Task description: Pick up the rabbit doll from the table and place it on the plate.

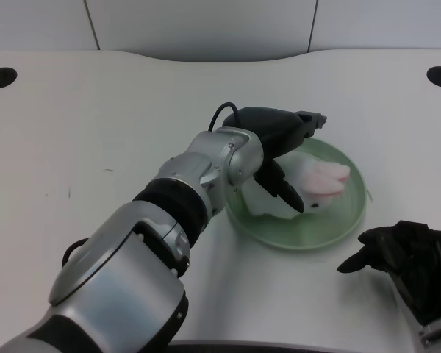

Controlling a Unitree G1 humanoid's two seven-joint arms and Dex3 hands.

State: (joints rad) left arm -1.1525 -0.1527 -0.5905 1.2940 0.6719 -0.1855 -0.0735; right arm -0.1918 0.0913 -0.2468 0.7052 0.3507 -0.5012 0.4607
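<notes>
Left hand (279,158) over the green plate (353,213), reached there across the white table (95,110) on a silver forearm (206,173); fingers (283,190) spread open over the white body of the rabbit doll (320,180), not clamped on it; doll inside the plate's rim, pink ears pointed toward the picture's right; whether resting on the plate's surface or just above it, impossible to tell; right hand (404,254) on the table near the picture's lower right corner, just beside the plate's edge, fingers loosely bent, apart from plate and doll.
</notes>
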